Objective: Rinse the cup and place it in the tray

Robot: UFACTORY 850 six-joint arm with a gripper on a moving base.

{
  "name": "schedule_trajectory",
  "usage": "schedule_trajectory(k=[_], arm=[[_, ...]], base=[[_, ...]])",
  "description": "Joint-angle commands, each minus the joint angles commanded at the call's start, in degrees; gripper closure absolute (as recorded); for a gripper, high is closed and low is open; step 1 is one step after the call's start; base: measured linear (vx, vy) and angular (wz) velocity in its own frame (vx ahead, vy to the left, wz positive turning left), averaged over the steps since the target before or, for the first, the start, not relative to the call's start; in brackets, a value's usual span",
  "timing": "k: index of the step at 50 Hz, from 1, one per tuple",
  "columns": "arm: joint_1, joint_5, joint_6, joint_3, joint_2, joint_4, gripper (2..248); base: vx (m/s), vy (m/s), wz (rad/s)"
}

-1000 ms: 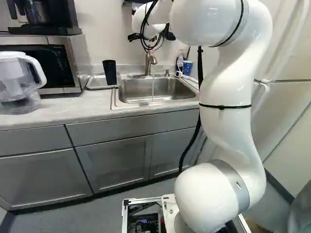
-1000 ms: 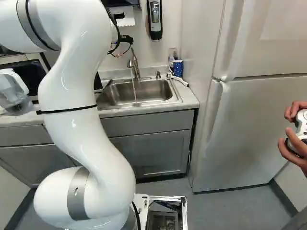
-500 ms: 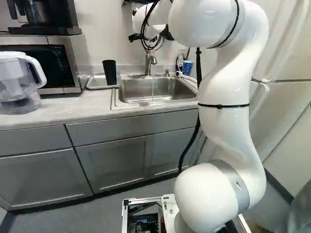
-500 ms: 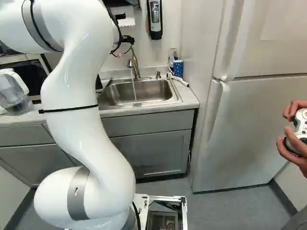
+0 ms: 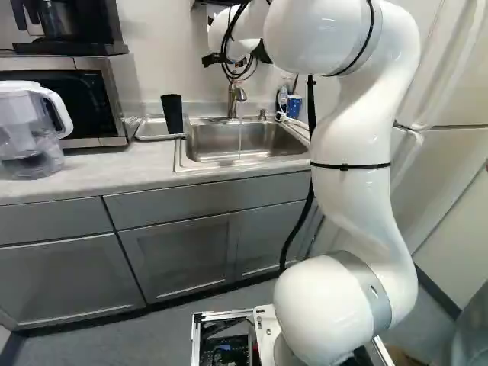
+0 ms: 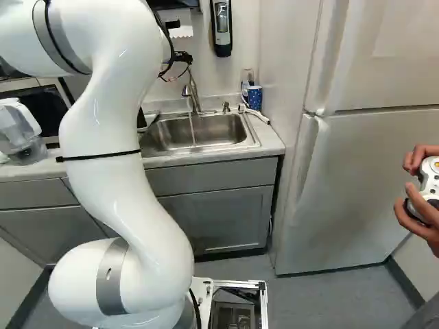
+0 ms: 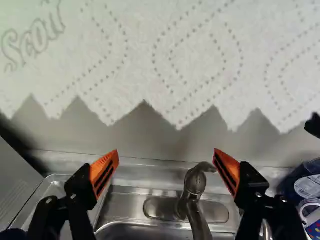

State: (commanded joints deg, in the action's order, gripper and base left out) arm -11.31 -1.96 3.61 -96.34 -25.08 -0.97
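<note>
If meant to shut off the running water [image 5: 240, 139], as seems likely with the black cup [image 5: 172, 114] already standing in the tray [image 5: 149, 130] beside the sink [image 5: 213, 141], approach the faucet [image 7: 194, 186] gently. Note the pincer [image 7: 166, 151], wide open and holding nothing. Shift sideways first to even up the gaps on either side of the faucet, then nudge its top with light force rather than clamping hard. Avoid snagging the paper towel [image 7: 200, 65], hanging close ahead. Leave the black cup alone. Count one pincer, two orange pads [image 7: 104, 172], one black cup, one tray, one sink, one faucet, one paper towel, one blue spotted cup [image 6: 254, 98].
</note>
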Motion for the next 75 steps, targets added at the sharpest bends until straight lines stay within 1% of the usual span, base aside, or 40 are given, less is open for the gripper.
schedule_trajectory(k=[17,30,75], arm=[[0.1,0.8,0.0,-1.2,-1.0,0.0,3],[0.1,1.3,0.0,-1.2,-1.0,0.0,3],[0.1,1.3,0.0,-1.2,-1.0,0.0,3]], base=[[0.000,0.000,0.000],[0.000,0.000,0.000],[0.000,0.000,0.000]])
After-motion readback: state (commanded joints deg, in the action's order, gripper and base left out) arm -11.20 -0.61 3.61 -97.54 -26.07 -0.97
